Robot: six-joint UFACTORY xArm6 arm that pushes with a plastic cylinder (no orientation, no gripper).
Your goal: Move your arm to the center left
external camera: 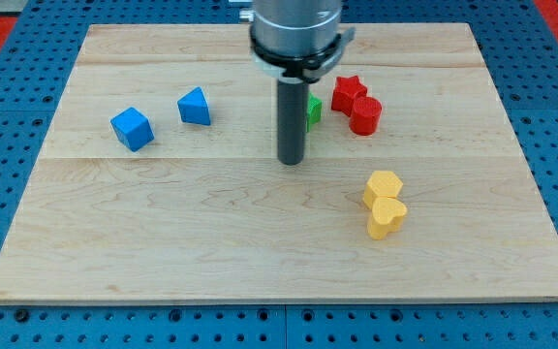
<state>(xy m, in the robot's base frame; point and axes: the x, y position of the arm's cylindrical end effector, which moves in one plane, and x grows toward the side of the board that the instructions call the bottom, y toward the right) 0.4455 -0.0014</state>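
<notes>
My tip (pixel 291 160) rests on the wooden board (pixel 163 242) near its middle, slightly toward the view's top. A green block (pixel 313 109) is mostly hidden behind the rod, just above and right of the tip. A red star block (pixel 348 92) and a red cylinder block (pixel 366 115) lie to the right of it. A blue cube (pixel 132 128) and a blue wedge-shaped block (pixel 195 107) lie to the tip's left, well apart from it. A yellow hexagon block (pixel 384 185) and a yellow heart block (pixel 387 217) touch each other at the tip's lower right.
The board lies on a blue perforated table (pixel 27 320). The arm's grey body (pixel 296 29) hangs over the board's top middle.
</notes>
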